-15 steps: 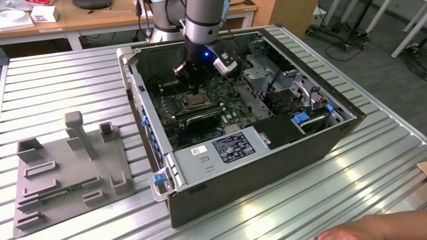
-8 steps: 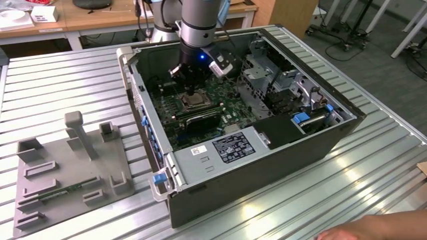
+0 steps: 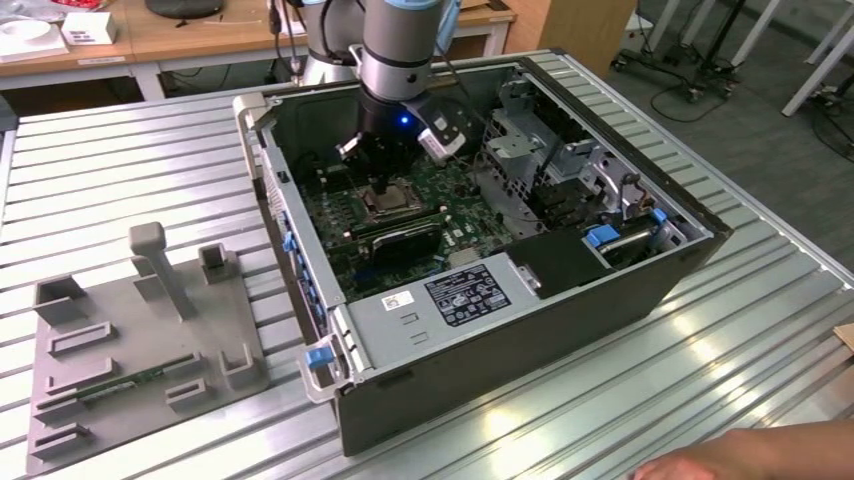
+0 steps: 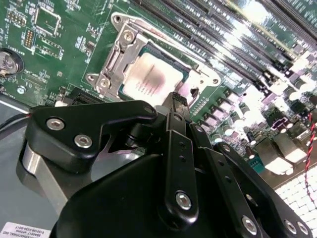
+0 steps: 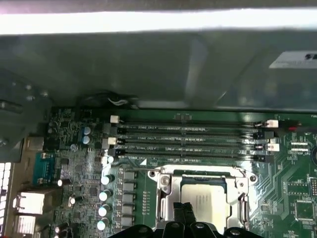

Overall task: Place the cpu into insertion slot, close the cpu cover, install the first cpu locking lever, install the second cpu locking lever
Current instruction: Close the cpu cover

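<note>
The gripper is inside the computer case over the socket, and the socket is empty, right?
Not quite. The gripper is inside the case over the insertion slot, but the slot is not empty: the second wrist view shows the cpu seated in it.

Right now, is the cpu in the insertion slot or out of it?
In: the cpu lies flat inside the insertion slot, its silvery top framed by metal, in both wrist views.

Ribbed aluminium worktop (image 3: 120, 160), light glare near its front edge. Wooden desks (image 3: 200, 40) beyond its far edge. Wooden cabinet side (image 3: 587, 30) at its far corner. Grey floor (image 3: 761, 120) on the exterior view's right, bearing castor-footed stand bases (image 3: 677, 80).
</note>
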Controlling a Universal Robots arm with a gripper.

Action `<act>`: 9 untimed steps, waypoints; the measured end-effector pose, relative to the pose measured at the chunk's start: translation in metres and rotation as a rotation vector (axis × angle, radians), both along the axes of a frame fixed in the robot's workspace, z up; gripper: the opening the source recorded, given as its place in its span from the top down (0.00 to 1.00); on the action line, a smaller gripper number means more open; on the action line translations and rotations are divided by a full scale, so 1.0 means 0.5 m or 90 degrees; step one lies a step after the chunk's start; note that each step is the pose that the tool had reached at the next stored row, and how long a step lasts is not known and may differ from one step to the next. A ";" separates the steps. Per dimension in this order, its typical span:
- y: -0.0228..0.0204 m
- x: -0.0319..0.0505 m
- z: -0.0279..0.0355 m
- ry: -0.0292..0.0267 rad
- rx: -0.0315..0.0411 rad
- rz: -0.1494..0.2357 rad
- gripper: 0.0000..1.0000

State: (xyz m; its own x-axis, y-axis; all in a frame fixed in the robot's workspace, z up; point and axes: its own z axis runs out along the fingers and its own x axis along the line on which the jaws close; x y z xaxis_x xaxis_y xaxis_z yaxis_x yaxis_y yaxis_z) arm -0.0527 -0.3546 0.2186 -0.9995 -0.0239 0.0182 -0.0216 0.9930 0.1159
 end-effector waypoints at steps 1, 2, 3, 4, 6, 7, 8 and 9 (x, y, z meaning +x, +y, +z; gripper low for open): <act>-0.0017 -0.001 -0.001 -0.0001 0.0007 0.001 0.90; -0.0034 -0.003 -0.002 -0.0003 0.0015 0.001 0.90; -0.0049 -0.004 -0.003 -0.0005 0.0025 0.002 0.90; -0.0064 -0.006 -0.004 -0.0007 0.0033 0.002 0.90; -0.0092 -0.008 -0.006 -0.0009 0.0054 0.004 0.90; -0.0104 -0.010 -0.007 -0.0009 0.0064 0.004 0.90; -0.0111 -0.011 -0.009 -0.0009 0.0077 0.005 0.90; -0.0112 -0.013 -0.011 -0.0010 0.0085 0.005 0.90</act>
